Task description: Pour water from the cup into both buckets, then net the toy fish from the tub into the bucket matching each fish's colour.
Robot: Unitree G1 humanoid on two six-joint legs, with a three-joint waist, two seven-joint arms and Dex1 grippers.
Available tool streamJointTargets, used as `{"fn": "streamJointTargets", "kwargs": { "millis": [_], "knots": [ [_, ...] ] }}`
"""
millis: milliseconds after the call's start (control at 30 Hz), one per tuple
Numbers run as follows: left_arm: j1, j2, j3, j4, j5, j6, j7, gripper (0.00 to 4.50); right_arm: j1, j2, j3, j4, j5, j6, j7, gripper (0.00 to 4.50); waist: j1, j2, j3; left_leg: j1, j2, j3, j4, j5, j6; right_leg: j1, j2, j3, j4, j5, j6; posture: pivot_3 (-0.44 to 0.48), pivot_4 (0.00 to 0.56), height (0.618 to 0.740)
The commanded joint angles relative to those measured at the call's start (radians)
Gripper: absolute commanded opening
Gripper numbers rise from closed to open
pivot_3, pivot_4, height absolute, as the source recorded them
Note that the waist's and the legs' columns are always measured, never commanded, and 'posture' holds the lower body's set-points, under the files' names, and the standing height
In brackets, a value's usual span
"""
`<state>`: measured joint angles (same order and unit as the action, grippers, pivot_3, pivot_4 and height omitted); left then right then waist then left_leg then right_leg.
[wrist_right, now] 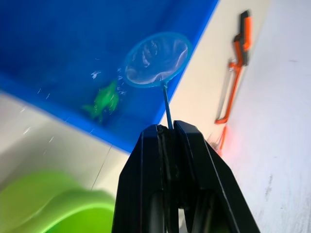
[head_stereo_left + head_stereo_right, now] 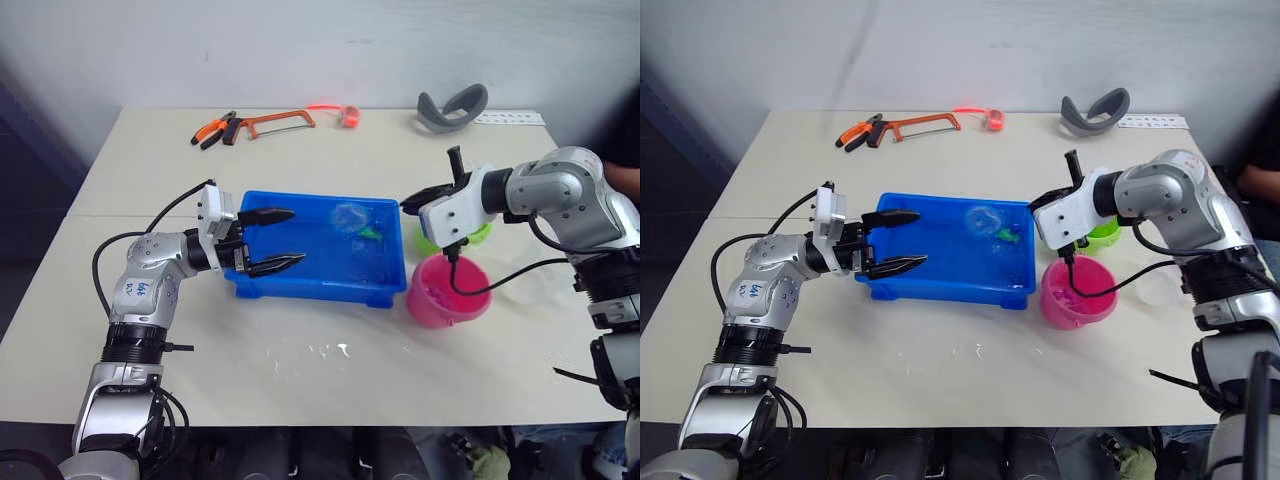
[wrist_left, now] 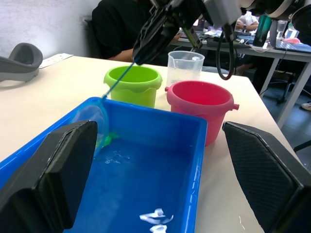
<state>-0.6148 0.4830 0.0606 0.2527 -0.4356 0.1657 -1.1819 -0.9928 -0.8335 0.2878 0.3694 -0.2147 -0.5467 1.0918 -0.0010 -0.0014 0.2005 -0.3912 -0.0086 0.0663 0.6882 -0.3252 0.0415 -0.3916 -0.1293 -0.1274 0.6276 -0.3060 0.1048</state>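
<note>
The blue tub (image 2: 320, 287) sits mid-table with water in it and one green toy fish (image 1: 103, 100) near its right end. My right gripper (image 2: 408, 205) is shut on the thin handle of the net (image 1: 156, 59). The net's hoop hangs over the tub's right end, just beside the fish. The lime green bucket (image 3: 132, 85) and the pink bucket (image 2: 450, 292) stand right of the tub. The clear cup (image 3: 185, 65) stands upright to the right of them. My left gripper (image 2: 272, 241) is open over the tub's left end, holding nothing.
A hacksaw (image 2: 280, 122), orange pliers (image 2: 213, 130), an orange ring (image 2: 349, 116) and a grey curved band (image 2: 452, 108) lie along the table's far edge. Water drops (image 2: 330, 350) mark the table in front of the tub. A person in dark clothing (image 3: 116, 29) sits beyond the right side.
</note>
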Motion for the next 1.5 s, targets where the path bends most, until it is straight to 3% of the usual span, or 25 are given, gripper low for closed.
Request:
{"fn": "streamJointTargets", "kwargs": {
  "millis": [33,267,500,733,833,967,1267,1500],
  "knots": [
    [0.004,0.009,0.019,-0.021,-0.014,-0.013,0.000,4.49,0.028,-0.023,-0.098,-0.102,0.114,0.104,0.009,0.00,0.003,0.000,0.000,0.000,0.000,-0.001,0.000,0.000,0.000,0.000,0.000,-0.001,0.000,0.000,0.000,0.000,0.150,0.740],
    [0.014,0.026,0.028,-0.016,-0.016,-0.014,-0.010,4.49,0.171,-0.188,-0.192,-0.248,0.110,0.189,0.018,0.00,0.006,0.000,0.000,0.000,-0.001,-0.001,0.000,0.000,0.000,0.001,0.000,-0.001,0.000,0.000,0.000,0.000,0.150,0.740],
    [0.018,0.039,0.029,-0.016,-0.016,-0.007,-0.021,4.49,0.286,-0.216,-0.200,-0.318,0.045,0.177,-0.039,0.00,-0.001,0.000,0.000,0.001,0.001,0.001,0.000,0.000,0.000,0.000,0.000,0.001,0.001,0.000,0.000,0.000,0.150,0.740],
    [0.010,0.040,0.023,-0.012,-0.017,-0.002,-0.024,4.49,0.186,-0.136,-0.097,-0.234,-0.063,0.169,-0.053,0.00,-0.001,0.000,0.000,0.001,0.000,0.001,0.001,0.000,0.000,0.000,0.000,0.001,0.001,0.000,0.000,0.000,0.150,0.740],
    [0.006,0.040,0.023,-0.011,-0.016,-0.002,-0.021,4.49,0.157,-0.079,-0.072,-0.219,0.009,0.237,0.019,0.00,0.000,0.000,0.000,0.000,0.000,0.001,0.000,0.000,0.000,0.000,0.000,0.001,0.000,0.000,0.000,0.000,0.150,0.740],
    [0.009,0.036,0.022,-0.015,-0.014,-0.003,-0.013,4.49,0.097,-0.050,-0.015,-0.152,-0.043,0.240,0.054,0.00,0.001,0.000,0.000,0.000,0.000,0.001,0.000,0.000,0.000,0.000,0.000,0.000,0.000,0.000,0.000,0.000,0.150,0.740],
    [0.015,0.030,0.022,-0.022,-0.010,-0.008,0.007,4.49,0.012,-0.025,0.019,-0.043,-0.193,0.164,-0.074,0.00,-0.002,0.000,0.000,0.000,0.000,0.001,0.000,0.000,0.000,0.000,0.000,0.000,0.000,0.000,0.000,0.000,0.150,0.740],
    [0.028,0.050,0.029,-0.035,-0.017,-0.002,0.000,4.49,0.089,-0.043,-0.104,-0.282,0.134,0.406,0.133,0.00,0.000,0.000,0.000,0.000,0.000,0.000,0.000,0.000,0.000,0.000,0.000,0.000,0.000,0.000,0.000,0.000,0.150,0.740]
  ]
}}
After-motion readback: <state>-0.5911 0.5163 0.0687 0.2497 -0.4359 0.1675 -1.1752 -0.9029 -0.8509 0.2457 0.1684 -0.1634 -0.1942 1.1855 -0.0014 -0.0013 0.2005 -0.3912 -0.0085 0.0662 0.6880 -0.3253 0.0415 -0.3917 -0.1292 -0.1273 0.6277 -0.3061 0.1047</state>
